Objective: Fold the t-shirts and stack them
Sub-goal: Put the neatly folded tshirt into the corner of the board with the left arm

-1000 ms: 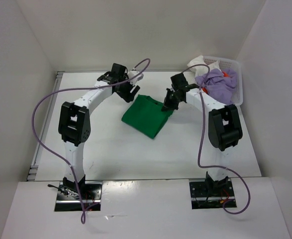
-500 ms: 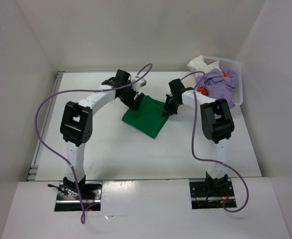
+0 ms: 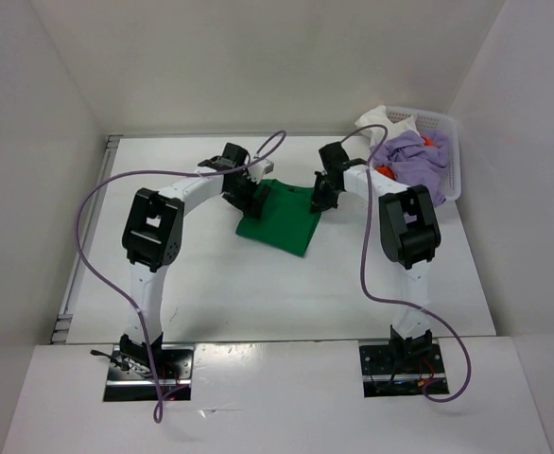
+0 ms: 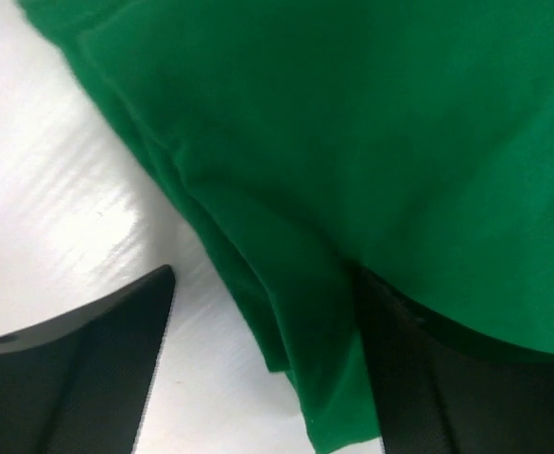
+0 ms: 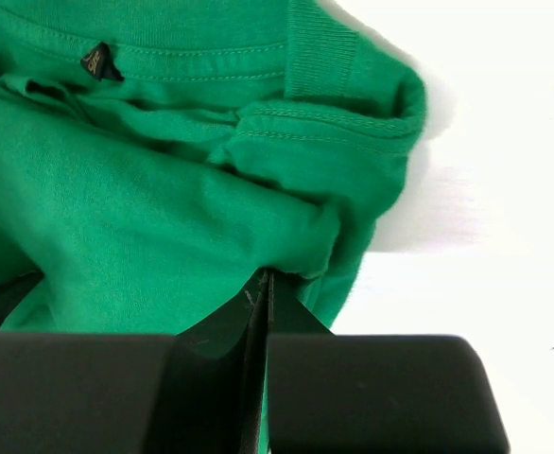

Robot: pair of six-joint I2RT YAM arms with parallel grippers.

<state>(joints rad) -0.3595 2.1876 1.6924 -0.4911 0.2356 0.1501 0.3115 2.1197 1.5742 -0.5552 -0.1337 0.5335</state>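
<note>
The left hand (image 3: 258, 197), spread wide, straddles the green shirt's (image 3: 282, 225) 10 o'clock edge on the bench (image 3: 211, 279); the right hand (image 3: 320, 197), closed tight, pinches its 2 o'clock corner.

Two robot arms seen from overhead: the left arm (image 3: 143, 303) at lower left, the right arm (image 3: 412, 298) at lower right. Each has slim white links joined by blocky black joint housings (image 3: 151, 230). A thin purple cable (image 3: 80, 236) loops loosely beside each arm. Both are bolted to dark base plates (image 3: 149, 364). In the wrist close-ups, the fingers (image 4: 78, 378) are flat, matte black wedges.
</note>
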